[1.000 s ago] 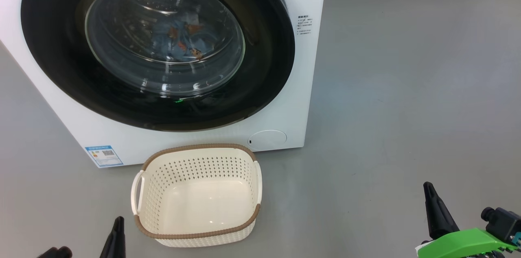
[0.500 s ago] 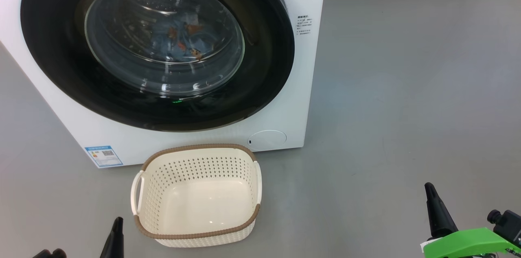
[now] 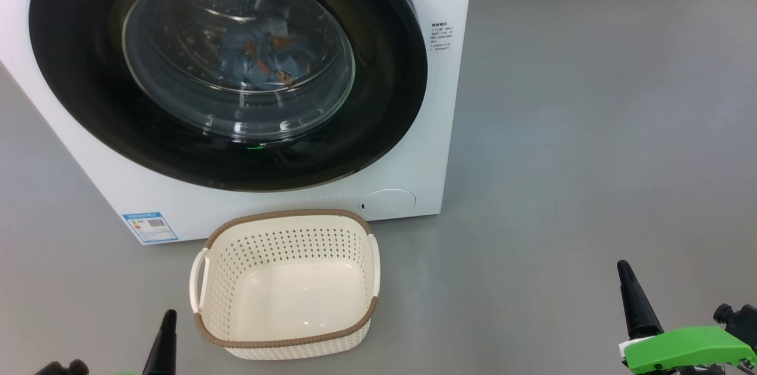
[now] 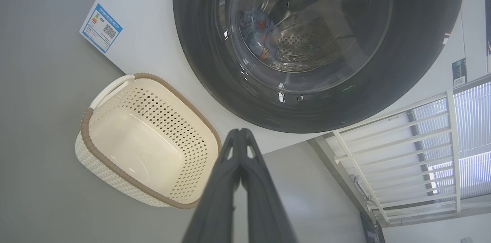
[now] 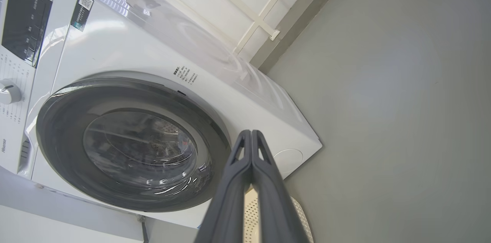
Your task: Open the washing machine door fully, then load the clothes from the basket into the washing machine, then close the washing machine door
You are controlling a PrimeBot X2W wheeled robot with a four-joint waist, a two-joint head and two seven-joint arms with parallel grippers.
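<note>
Grey, bare floor (image 3: 591, 126) runs from the robot's feet up to the machine. Nearest, the left end effector (image 3: 168, 320) hangs low with its two dark fingers pressed together and nothing between them. The right end effector (image 3: 624, 271) is likewise closed and empty, well off to the right over open floor.

Just beyond the left one sits the basket (image 3: 287, 341). It is upright with nothing in it, close in front of the washing machine (image 3: 437, 126), between the blue label (image 3: 150, 227) and the round flap (image 3: 388, 203).

Further back, the washing machine door (image 3: 390, 79) lies closed against the white front. The clothes (image 3: 266, 61) show through its glass, a blue patterned bundle resting in the drum.

By this layout the loading looks done, and what remains is making sure the door is truly shut. Whether the latch has caught cannot be read from these views. To check it well, look along the black rim for a gap. If one shows, push with closed fingertips on the rim itself, never on the bulging glass, and press straight in. Either arm should travel wide of the basket so it is not knocked.
</note>
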